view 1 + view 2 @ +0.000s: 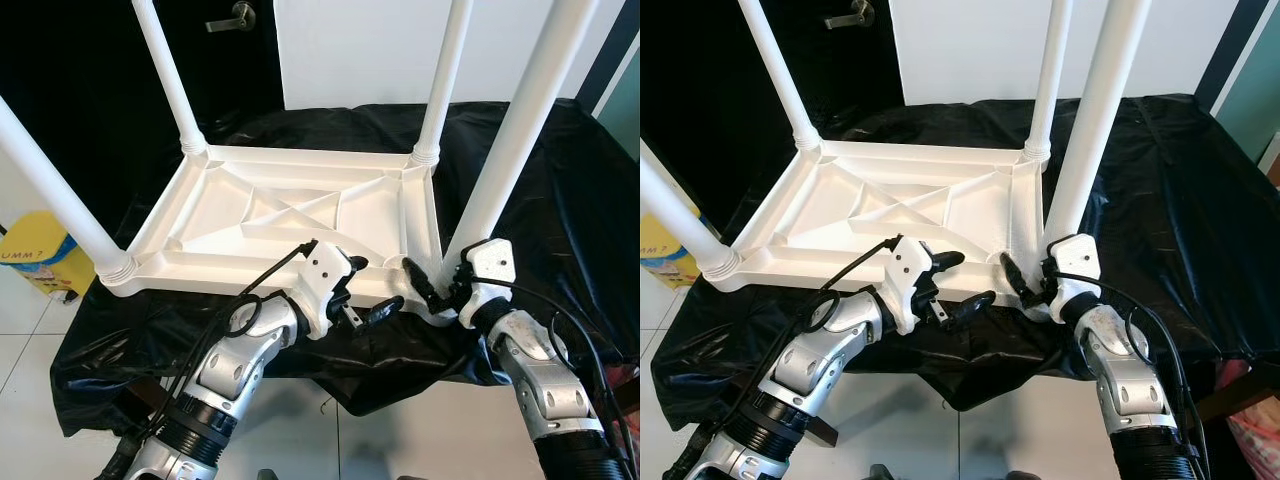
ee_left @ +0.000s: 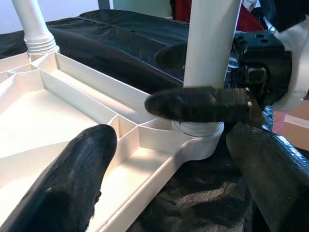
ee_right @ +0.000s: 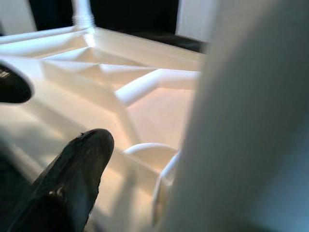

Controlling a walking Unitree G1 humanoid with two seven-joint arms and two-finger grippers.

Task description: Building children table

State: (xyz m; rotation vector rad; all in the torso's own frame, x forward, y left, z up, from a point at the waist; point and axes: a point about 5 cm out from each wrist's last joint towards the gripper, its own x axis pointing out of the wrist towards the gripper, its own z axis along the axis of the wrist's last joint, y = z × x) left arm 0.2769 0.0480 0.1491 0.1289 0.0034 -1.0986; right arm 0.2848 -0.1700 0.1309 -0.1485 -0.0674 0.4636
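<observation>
A white plastic children's table [image 1: 230, 215] lies upside down on a black cloth, its four legs pointing up. My left gripper [image 1: 370, 290] is open and straddles the tabletop's front rim near the near right corner. In the left wrist view one finger [image 2: 72, 183] hangs over the ribbed underside and the other [image 2: 270, 174] stays outside the rim. My right gripper [image 1: 445, 285] is open at the base of the near right leg [image 1: 520, 130]. One of its fingers [image 2: 198, 104] lies across that leg just above the socket. The leg [image 3: 251, 121] looms blurred beside the right finger [image 3: 72, 179].
The black cloth [image 1: 560, 200] covers a low stand and hangs over its front edge. A yellow container [image 1: 40, 255] sits on the white tiled floor at the left. Behind are a dark door with a handle [image 1: 235, 15] and a white wall.
</observation>
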